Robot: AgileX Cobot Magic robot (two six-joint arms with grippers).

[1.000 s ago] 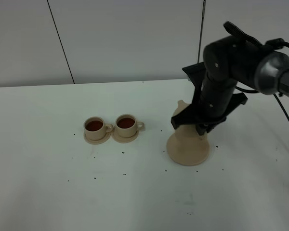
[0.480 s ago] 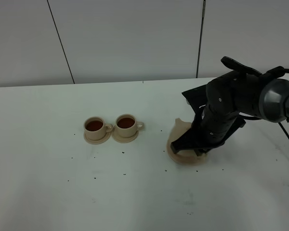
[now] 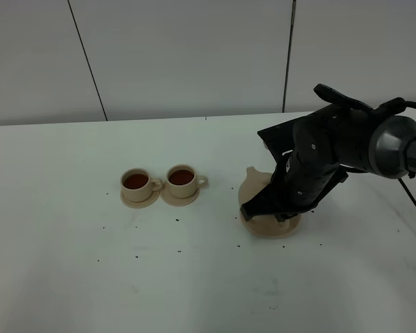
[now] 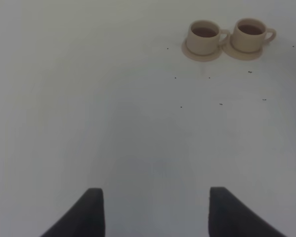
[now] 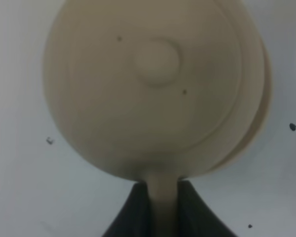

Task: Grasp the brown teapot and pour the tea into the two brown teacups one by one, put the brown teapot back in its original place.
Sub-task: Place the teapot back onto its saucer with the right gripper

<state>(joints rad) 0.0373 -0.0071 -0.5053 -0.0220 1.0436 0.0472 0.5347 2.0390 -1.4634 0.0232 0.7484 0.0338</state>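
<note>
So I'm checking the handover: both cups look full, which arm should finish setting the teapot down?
Right. The right gripper is shut on the teapot handle, directly over the wide saucer. The left gripper is open, empty, far off.

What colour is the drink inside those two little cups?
Dark reddish brown, in both teacups; the exterior high view shows it best.

Two teacups [image 3: 159, 183] on saucers, left of teapot [image 3: 253, 187] on large saucer [image 3: 267, 225].
</note>
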